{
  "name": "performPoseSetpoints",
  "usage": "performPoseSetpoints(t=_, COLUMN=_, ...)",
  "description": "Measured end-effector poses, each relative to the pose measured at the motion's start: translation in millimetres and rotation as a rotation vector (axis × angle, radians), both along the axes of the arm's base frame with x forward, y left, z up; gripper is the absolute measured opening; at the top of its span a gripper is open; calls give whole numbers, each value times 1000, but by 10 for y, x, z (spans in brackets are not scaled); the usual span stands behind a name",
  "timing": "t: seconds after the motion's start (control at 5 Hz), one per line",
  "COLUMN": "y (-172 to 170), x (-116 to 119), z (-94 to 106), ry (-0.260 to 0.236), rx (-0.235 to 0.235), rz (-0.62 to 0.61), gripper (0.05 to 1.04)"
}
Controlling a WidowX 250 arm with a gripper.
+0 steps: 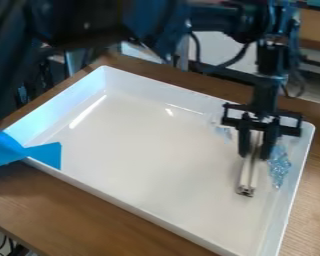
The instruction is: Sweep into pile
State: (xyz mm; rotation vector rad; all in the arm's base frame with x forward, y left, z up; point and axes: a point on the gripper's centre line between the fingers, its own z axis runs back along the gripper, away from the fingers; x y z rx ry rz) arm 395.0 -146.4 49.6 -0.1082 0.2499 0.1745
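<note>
Blue beads [279, 167] lie just frame-right of your pincer [254, 154], clamped on the bar [246, 177]; tray wall [283, 210] near frame right, room centre-left.

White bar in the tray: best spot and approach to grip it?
Probably its far end, from above, one finger on each long side: the bar is long and narrow, near end sticking out toward the camera. The gripper has it that way.

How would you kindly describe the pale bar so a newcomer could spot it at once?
Find the white tray on the wooden table. Near the tray's right side, the gripper holds a slim, pale bar. Unlike the loose bluish bits beside it, it is one straight piece.
</note>
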Motion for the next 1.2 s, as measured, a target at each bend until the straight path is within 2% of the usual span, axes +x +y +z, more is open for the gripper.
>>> performPoseSetpoints(t=0.2, y=-217, x=34, z=21, ry=19, rx=-16, rz=-11, gripper=350)
performPoseSetpoints(t=0.4, y=-148, x=-40, z=57, ry=32, rx=-36, rz=-13, gripper=350)
performPoseSetpoints(t=0.6, y=188, x=-81, z=500, ry=1, rx=-127, rz=32, gripper=350)
performPoseSetpoints(t=0.8, y=658, x=-112, z=860, ry=-47, rx=-197, rz=116, gripper=350)
performPoseSetpoints(t=1.0, y=1018, x=-223, z=855, ry=-33, rx=-200, rz=187, gripper=350)
performPoseSetpoints(t=1.2, y=1232, x=-247, z=733, ry=-10, rx=-171, rz=297, gripper=350)
